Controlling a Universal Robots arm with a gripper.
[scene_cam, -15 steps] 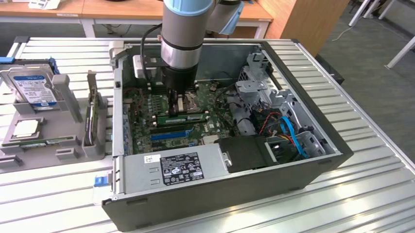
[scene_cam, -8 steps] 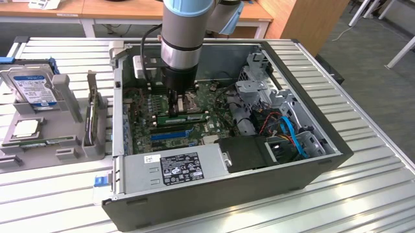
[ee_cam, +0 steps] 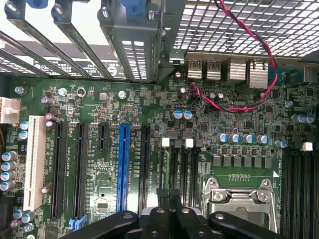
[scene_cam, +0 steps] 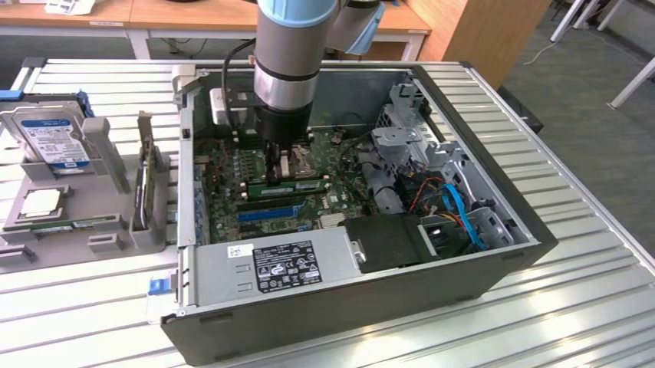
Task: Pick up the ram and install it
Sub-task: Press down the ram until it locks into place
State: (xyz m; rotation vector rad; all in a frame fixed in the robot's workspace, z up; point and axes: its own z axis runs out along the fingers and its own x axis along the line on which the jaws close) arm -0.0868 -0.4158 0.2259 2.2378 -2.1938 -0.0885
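Down inside the open computer case [scene_cam: 492, 253], the pincer [ee_cam: 169, 196] hangs closed above the motherboard [ee_cam: 99, 99], its fingertips pressed together with nothing between them. Just beneath the arm, the ram [scene_cam: 290, 185] lies across the board near the processor socket [ee_cam: 239, 199].

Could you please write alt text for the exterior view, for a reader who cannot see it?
A robot arm reaches down into an open computer case, its end effector just above a green ram stick lying on the motherboard. To the exterior view's left, a grey holder carries a hard drive.
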